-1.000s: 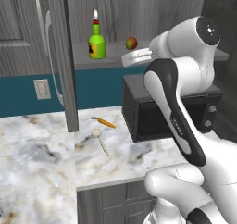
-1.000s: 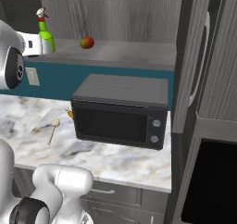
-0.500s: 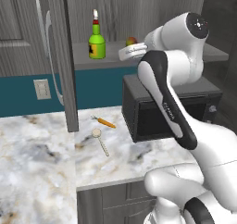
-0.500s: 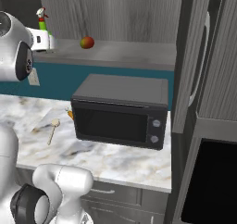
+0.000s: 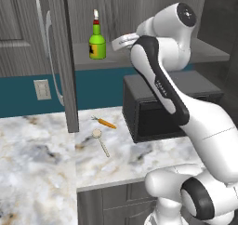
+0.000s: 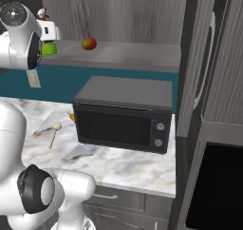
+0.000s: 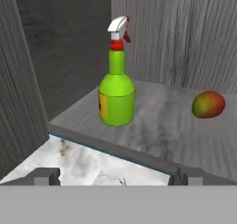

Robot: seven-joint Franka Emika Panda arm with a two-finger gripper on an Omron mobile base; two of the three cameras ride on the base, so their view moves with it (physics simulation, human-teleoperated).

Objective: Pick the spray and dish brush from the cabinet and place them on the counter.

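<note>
We've swung the arm left toward the spray (image 7: 116,93) on the cabinet (image 5: 56,56) shelf; pincer (image 7: 115,176) wide apart, grasping nothing, brush (image 5: 100,141) on the tabletop (image 5: 37,163).

Apple (image 6: 88,43), black microwave (image 6: 123,113), carrot (image 5: 106,122), wall outlet (image 5: 42,89)
</note>
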